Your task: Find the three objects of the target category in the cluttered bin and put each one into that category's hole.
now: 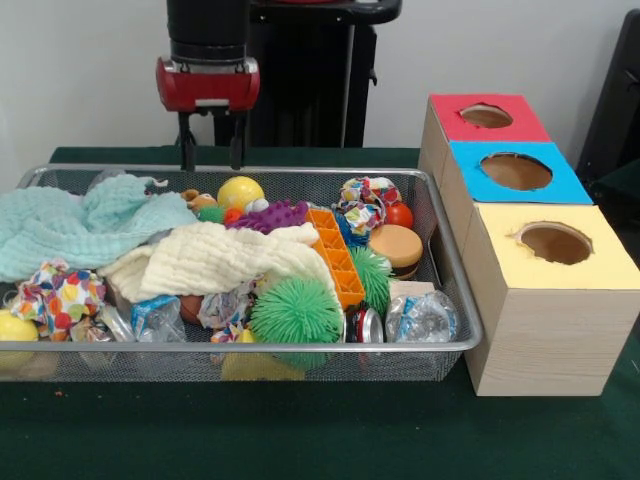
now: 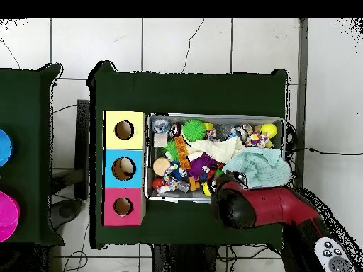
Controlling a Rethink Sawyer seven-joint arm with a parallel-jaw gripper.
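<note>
The claw (image 1: 211, 150) hangs just above the far rim of the cluttered bin (image 1: 455, 300), its two black fingers spread apart with nothing between them. The bin sits on the green worktop (image 1: 300, 430) and is packed: a pale blue cloth (image 1: 80, 225) and a cream cloth (image 1: 220, 258) lie over much of the pile, with a green spiky ball (image 1: 296, 312), an orange block strip (image 1: 335, 255) and a yellow ball (image 1: 240, 192) showing among the rest. Only a small tan-orange scrap of plush (image 1: 195, 200), possibly one of the three objects, peeks out just beside the yellow ball, almost under the claw; the other plush animals are hidden. The hole (image 1: 486, 116) with the red surround is the farthest one on the wooden box (image 1: 540, 330), beside the bin. The main risk is that a descent here pinches cloth or the ball instead, or drags a cloth and buries the plush deeper.
</note>
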